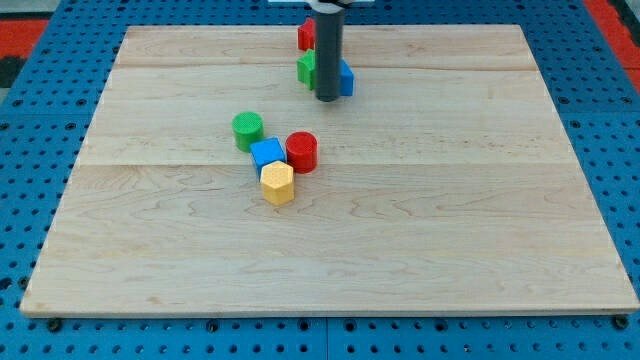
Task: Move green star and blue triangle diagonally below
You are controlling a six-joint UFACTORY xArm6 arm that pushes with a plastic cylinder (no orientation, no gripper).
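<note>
The green star (306, 68) sits near the top edge of the wooden board (480, 230), partly hidden behind my rod, with the blue triangle (346, 79) touching or just beside it on the view's right. My tip (327, 99) rests at the star's lower edge, between the 2 blocks; there is no pincer here, only the bare rod. A red block (305, 35), shape unclear, lies just above the star. Well below the star is a cluster of 4: a green cylinder (248, 130), blue cube (267, 153), red cylinder (302, 151) and yellow hexagon (278, 183). Judging by this, the pair is hardly moved; the diagonal push remains.
</note>
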